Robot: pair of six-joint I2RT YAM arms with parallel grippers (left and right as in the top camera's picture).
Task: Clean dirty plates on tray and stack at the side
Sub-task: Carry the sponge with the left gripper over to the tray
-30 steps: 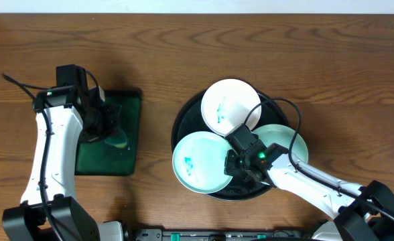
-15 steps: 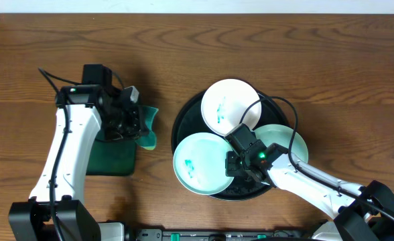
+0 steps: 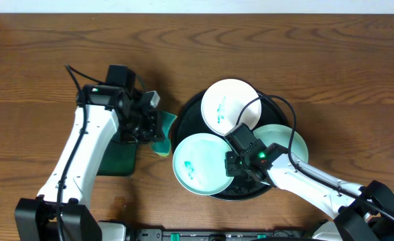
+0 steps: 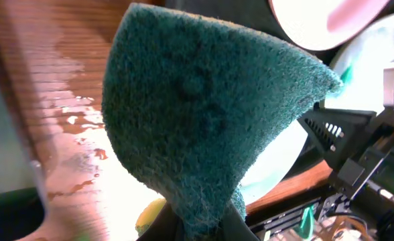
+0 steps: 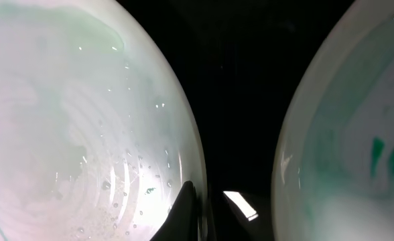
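So nearest the front edge of the table point(image 3: 304, 53), the right gripper point(image 3: 232, 165) is pinched tight on the rim of the near-left plate point(image 3: 195, 163), which sits at the near-left edge of the big black tray point(image 3: 183, 115) with a small teal smear on it. The right plate point(image 3: 287, 142) looks greenish and hangs a bit over the tray's right rim. Left of the tray, the left gripper point(image 3: 150, 124) is clamped on a green scouring pad point(image 3: 165, 130), held just beside the tray's left rim, above the bare wood between it and a dark green tray point(image 3: 113, 161). The far plate point(image 3: 229, 104) sits at the tray's far edge, teal marks showing.
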